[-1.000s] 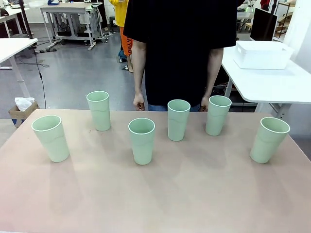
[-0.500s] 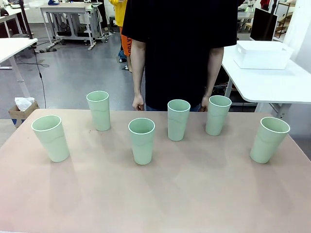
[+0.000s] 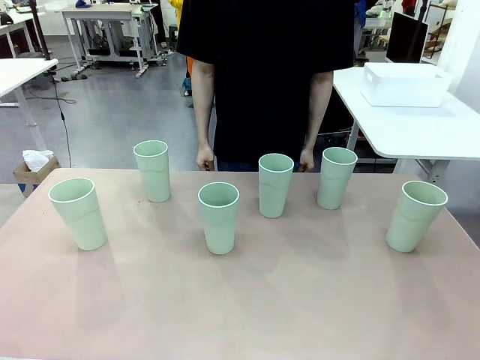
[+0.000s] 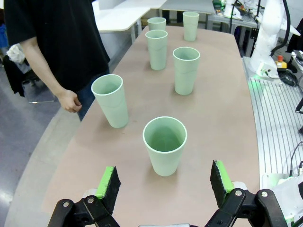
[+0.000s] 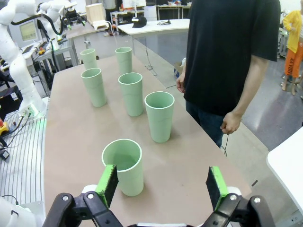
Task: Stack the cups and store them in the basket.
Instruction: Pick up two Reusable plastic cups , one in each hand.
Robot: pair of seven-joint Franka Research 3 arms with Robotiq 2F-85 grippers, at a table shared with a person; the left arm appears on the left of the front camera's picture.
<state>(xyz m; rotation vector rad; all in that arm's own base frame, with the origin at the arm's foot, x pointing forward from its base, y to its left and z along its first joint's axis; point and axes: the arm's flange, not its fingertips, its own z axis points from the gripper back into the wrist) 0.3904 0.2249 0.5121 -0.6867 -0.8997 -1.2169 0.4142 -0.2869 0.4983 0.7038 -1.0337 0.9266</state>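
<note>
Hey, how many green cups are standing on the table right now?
6 cups, none stacked or hidden: left edge, back left, front middle, back middle, back right, right edge.

I'm seeing the table (image 3: 300, 300) carrying six cups (image 3: 219, 218), all standing upright, mouths up, and apart from each other in a loose row running left to right. The two end cups and the one left of centre are sitting nearer my side, while the other three are standing closer to the far edge. Off to the right, a white side table (image 3: 420, 131) is carrying the basket (image 3: 405, 84).
</note>
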